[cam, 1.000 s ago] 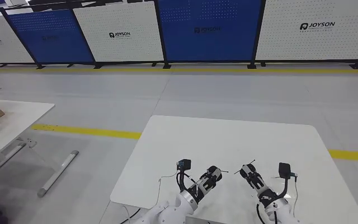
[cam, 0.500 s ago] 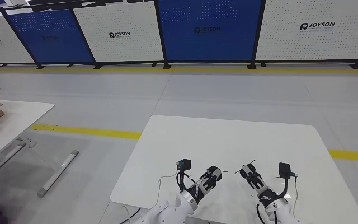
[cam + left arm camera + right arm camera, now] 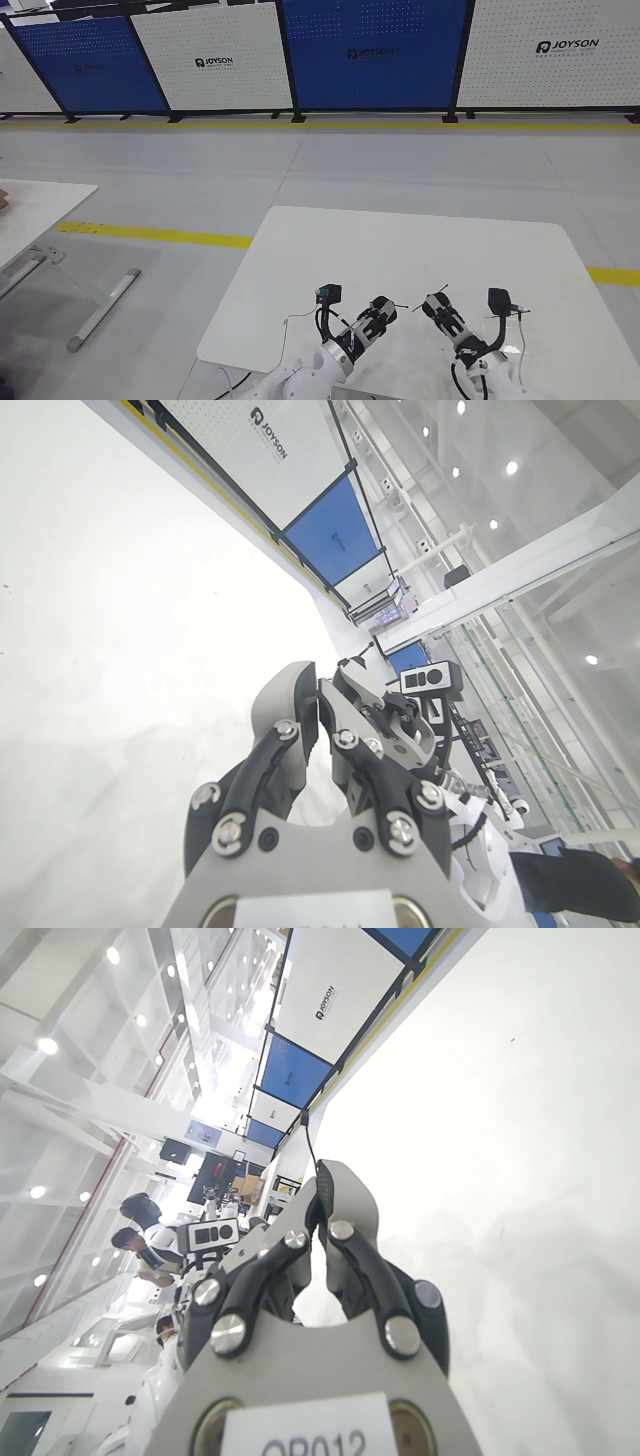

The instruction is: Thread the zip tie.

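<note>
Movement is small from where I sit: the right end effector has slid a little across the worktop toward the left end effector. The gap between them is narrower than a second ago, and they are near each other but apart. The left one has not shifted.

The right one is pressed together on the zip tie, a thin black strap. It sticks out past the fingertips with its small square head at the far end, clear of the worktop. The left one is pressed together too. From above I see a thin dark sliver at its tip, but I cannot tell whether that is the strap's other end.

I read the shift as lining up, with threading not yet done. The next bit will need fine aim, I judge, since the head is so small.

As for writing, a white sticker on the right wrist carries printed characters, cut off at the edge. Farther off, beyond the worktop, white and blue panels each bear a logo with a word beside it. I leave the print unread.
</note>
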